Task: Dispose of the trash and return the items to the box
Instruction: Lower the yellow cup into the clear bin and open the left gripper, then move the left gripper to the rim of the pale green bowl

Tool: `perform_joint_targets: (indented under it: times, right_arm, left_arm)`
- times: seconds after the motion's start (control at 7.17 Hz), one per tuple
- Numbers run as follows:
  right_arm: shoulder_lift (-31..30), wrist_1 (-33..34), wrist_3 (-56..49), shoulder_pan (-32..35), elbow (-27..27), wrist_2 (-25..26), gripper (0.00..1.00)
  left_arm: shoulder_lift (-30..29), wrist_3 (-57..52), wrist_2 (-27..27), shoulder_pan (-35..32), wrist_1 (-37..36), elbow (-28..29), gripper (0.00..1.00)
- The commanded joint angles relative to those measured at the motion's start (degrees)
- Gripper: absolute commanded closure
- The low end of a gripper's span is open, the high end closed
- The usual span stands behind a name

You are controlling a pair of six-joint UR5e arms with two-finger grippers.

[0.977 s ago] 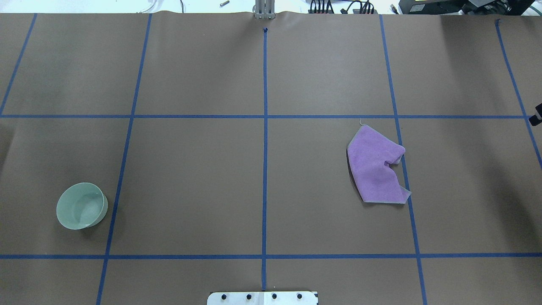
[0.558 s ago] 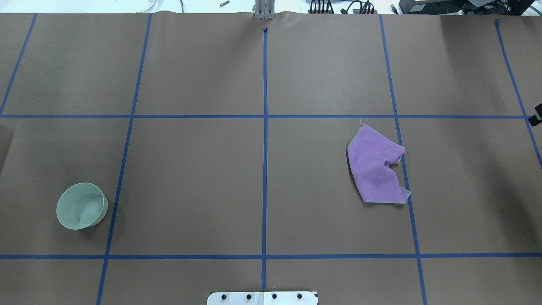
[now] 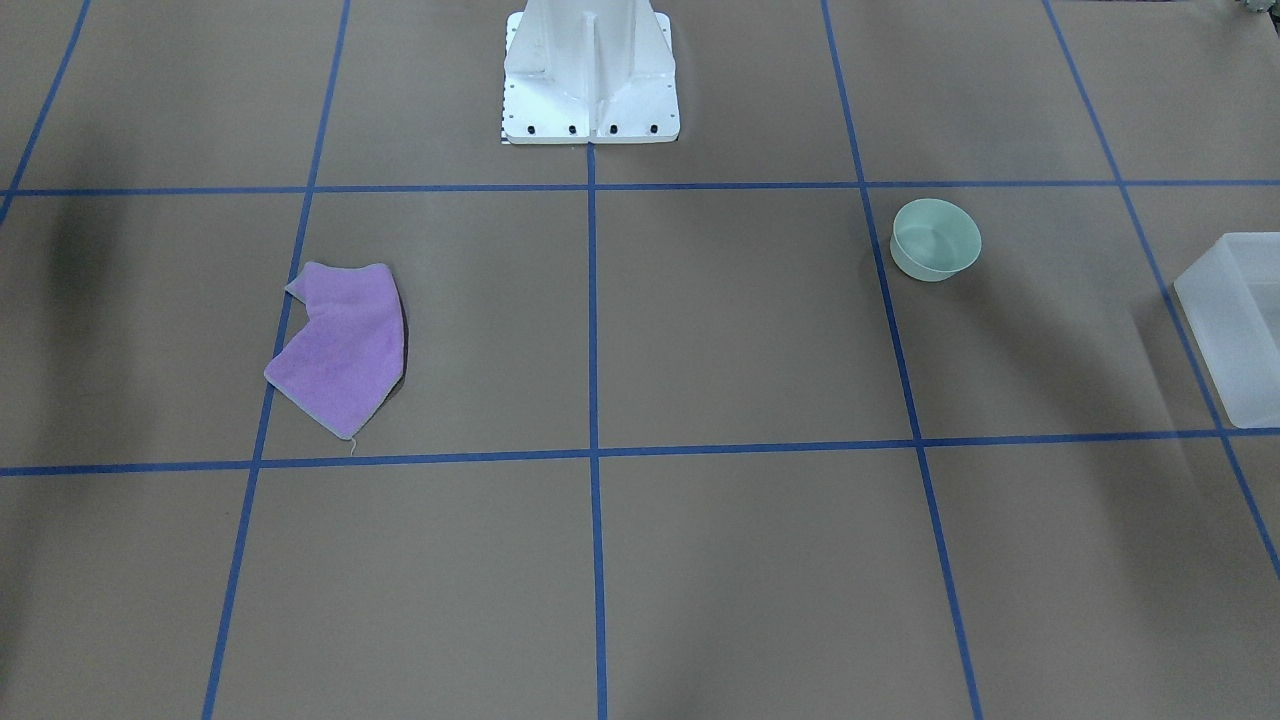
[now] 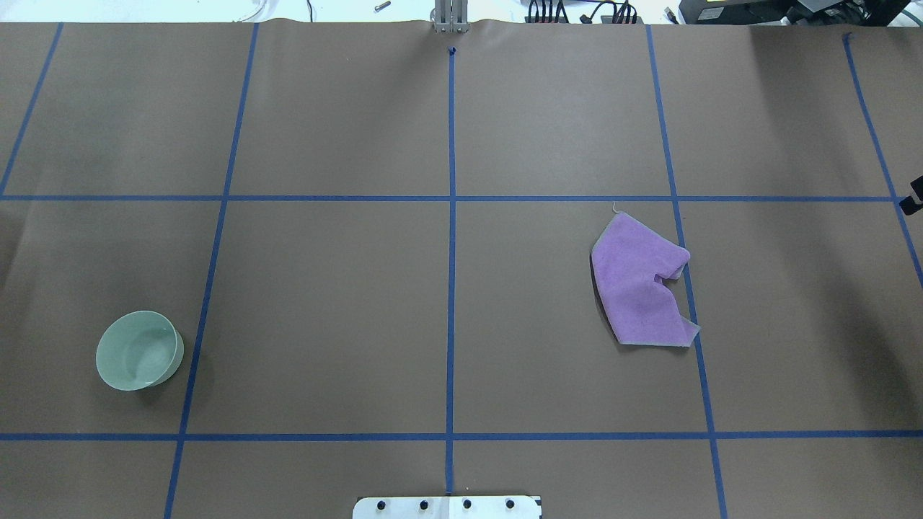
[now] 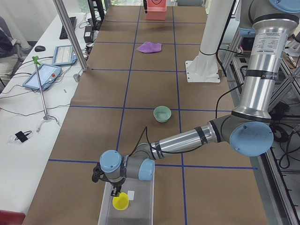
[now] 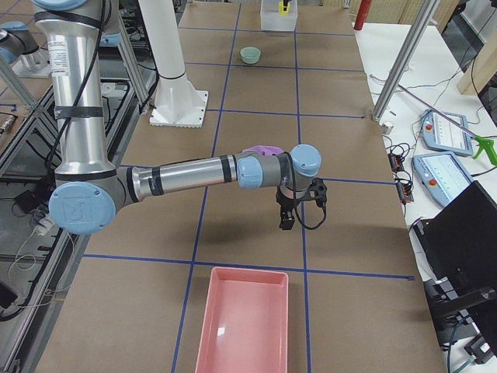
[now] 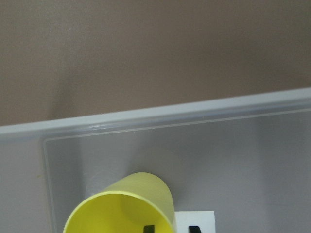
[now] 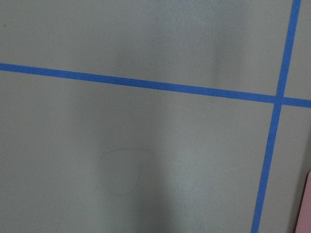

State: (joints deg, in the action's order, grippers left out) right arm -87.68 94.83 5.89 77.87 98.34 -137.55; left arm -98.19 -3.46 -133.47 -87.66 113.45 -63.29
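Note:
The yellow cup point(image 7: 121, 206) stands upright inside the frosted box point(image 7: 170, 114), which also shows in the exterior left view point(image 5: 143, 211) and in the front view point(image 3: 1235, 320). My left gripper point(image 5: 114, 190) hangs just above the cup point(image 5: 121, 202). In the left wrist view its fingertips point(image 7: 148, 228) are apart, one inside the cup's rim and one outside, so it looks open. The mint-green bowl point(image 4: 138, 350) point(image 3: 935, 238) sits upright on the table, away from the box. My right gripper point(image 6: 287, 221) hovers over bare table. It is open.
A purple cloth point(image 4: 642, 281) lies crumpled on the right half of the table, close behind the right arm point(image 6: 264, 149). A pink tray point(image 6: 245, 326) stands at the table's right end. The white robot base point(image 3: 590, 80) is at the near middle edge.

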Motion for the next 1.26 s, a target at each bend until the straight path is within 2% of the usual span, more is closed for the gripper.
perform_joint_targets:
  times: [0.0,0.14,0.28,0.56,0.7,0.84,0.98,1.12]
  right_arm:
    - [-0.04,0.00,0.09,0.00,0.01,0.00,0.00]
    - [-0.04,0.00,0.00,0.00,-0.08,0.00,0.00]
    - [0.05,0.00,0.00,0.00,-0.17,0.00,0.00]
    - [-0.04,0.00,0.00,-0.09,-0.17,0.00,0.00]
    - [-0.04,0.00,0.00,-0.09,-0.43,0.00,0.00]
    - [-0.04,0.00,0.00,-0.09,-0.61,0.00,0.00]
    - [0.05,0.00,0.00,-0.44,-0.61,0.00,0.00]
    - [0.31,-0.09,0.00,-1.05,-0.61,0.00,0.00]
  left_arm:
    - [0.54,0.56,-1.71,0.12,-18.43,-18.25,0.24]
    - [1.32,1.43,-0.66,0.56,-23.93,-25.32,0.24]
    - [2.90,7.36,-0.57,4.04,-24.16,-30.35,0.21]
    - [6.85,27.44,2.41,18.95,-23.72,-43.34,0.18]
    - [8.43,32.15,2.77,23.81,-22.85,-47.15,0.17]
    - [11.84,37.94,6.25,30.12,-15.79,-48.32,0.16]
    - [16.31,45.48,10.73,36.10,-4.06,-47.72,0.16]
    - [17.40,47.04,10.86,37.90,-1.77,-47.80,0.16]
